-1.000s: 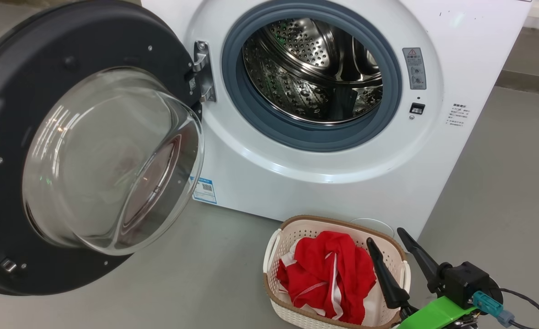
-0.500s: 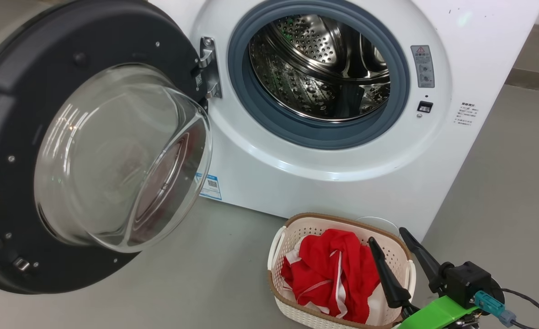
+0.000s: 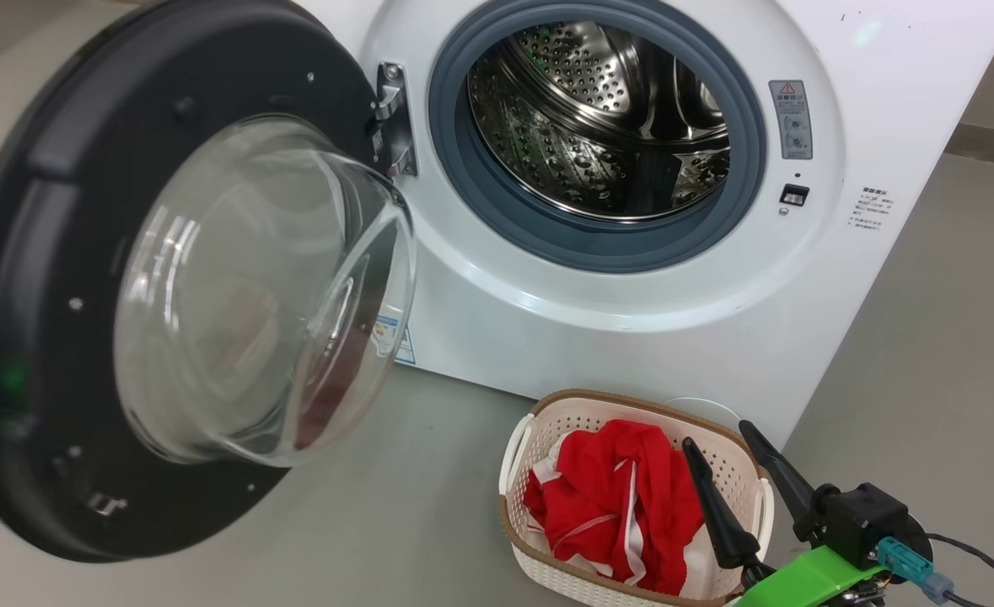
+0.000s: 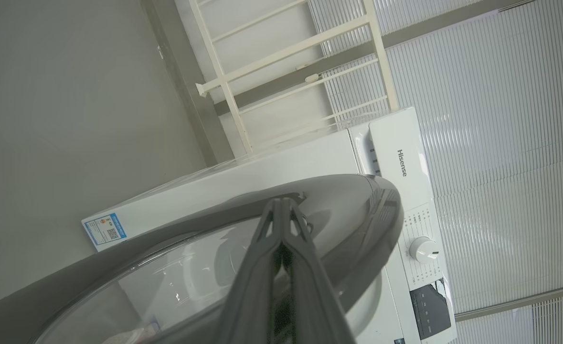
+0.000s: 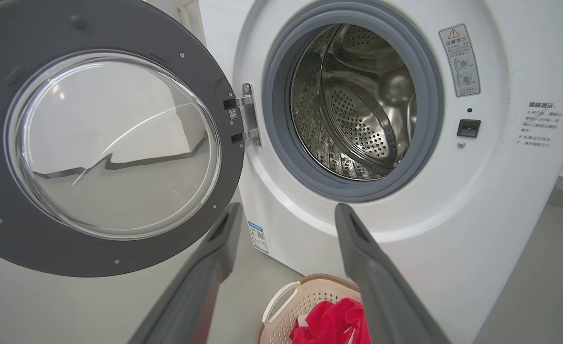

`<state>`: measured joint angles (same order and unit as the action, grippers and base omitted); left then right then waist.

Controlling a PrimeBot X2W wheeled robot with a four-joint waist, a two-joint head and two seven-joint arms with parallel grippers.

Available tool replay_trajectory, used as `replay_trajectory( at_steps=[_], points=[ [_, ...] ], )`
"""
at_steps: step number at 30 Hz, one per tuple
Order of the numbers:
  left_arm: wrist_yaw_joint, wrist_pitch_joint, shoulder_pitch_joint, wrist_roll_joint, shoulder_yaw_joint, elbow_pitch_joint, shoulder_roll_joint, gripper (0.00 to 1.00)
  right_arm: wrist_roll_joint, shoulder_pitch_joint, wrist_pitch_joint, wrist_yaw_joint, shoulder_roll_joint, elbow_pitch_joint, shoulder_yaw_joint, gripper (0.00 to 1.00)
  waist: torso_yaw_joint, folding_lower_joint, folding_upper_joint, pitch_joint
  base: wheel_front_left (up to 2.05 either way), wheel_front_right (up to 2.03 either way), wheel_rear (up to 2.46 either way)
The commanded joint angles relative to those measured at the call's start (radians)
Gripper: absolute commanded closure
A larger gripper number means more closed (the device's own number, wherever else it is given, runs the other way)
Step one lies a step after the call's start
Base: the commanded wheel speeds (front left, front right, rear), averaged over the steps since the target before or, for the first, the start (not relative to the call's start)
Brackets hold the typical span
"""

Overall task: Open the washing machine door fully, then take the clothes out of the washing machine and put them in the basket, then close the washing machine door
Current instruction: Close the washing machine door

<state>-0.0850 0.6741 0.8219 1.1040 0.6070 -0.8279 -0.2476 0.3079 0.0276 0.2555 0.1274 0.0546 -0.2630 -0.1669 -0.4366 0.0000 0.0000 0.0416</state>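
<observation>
Door: the washing machine door (image 3: pixel 58 278) stands swung out at the left, glass bowl bulging toward the near side.
Machine: the washing machine (image 3: pixel 631 337) stands far centre, drum mouth uncovered.
Clothes: the clothes (image 3: pixel 623 497) are heaped in the basket (image 3: pixel 547 421), on the floor at near right.
Left claw: the left gripper (image 4: pixel 281 203) is pressed narrow, tips at the door's dark outer face.
Right claw: the right gripper (image 3: pixel 716 434) is spread wide, gripping nothing, by the basket's right edge.

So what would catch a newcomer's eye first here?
The big black-rimmed washing machine door, standing open at the left of the head view, its glass bowl bulging out. Then the shiny steel drum at top centre, and the red clothes heaped in the basket on the floor at lower right.
</observation>
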Motion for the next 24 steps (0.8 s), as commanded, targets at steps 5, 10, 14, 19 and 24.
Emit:
replay_trajectory(
  at_steps=[5, 10, 14, 19, 24],
  points=[
    [0.043, 0.069, -0.063, 0.03, -0.004, 0.166, 0.051, 1.0, 0.004, 0.01, 0.006, 0.003, 0.0, 0.023, -0.011, 0.0, -0.004, 0.0, 0.0, 0.001, 0.0, 0.0, 0.0],
    [0.092, 0.113, -0.129, 0.042, -0.008, 0.325, 0.103, 1.0, 0.003, 0.014, 0.006, 0.003, -0.001, 0.023, -0.008, 0.0, -0.004, 0.0, 0.0, 0.001, 0.0, 0.0, 0.0],
    [0.132, 0.144, -0.184, 0.049, -0.015, 0.447, 0.139, 1.0, 0.002, 0.013, 0.006, 0.003, -0.002, 0.024, -0.006, 0.0, -0.003, 0.0, 0.0, 0.0, 0.0, 0.0, 0.0],
    [0.176, 0.179, -0.245, 0.07, -0.034, 0.577, 0.174, 1.0, 0.002, 0.014, 0.006, 0.003, -0.003, 0.025, -0.007, 0.0, 0.002, 0.0, 0.0, -0.005, 0.0, 0.0, 0.0],
    [0.208, 0.198, -0.304, 0.101, -0.073, 0.677, 0.191, 1.0, 0.001, 0.019, 0.006, 0.003, -0.003, 0.024, -0.008, 0.0, 0.009, 0.0, 0.0, -0.012, 0.0, 0.0, 0.0]
  ],
)
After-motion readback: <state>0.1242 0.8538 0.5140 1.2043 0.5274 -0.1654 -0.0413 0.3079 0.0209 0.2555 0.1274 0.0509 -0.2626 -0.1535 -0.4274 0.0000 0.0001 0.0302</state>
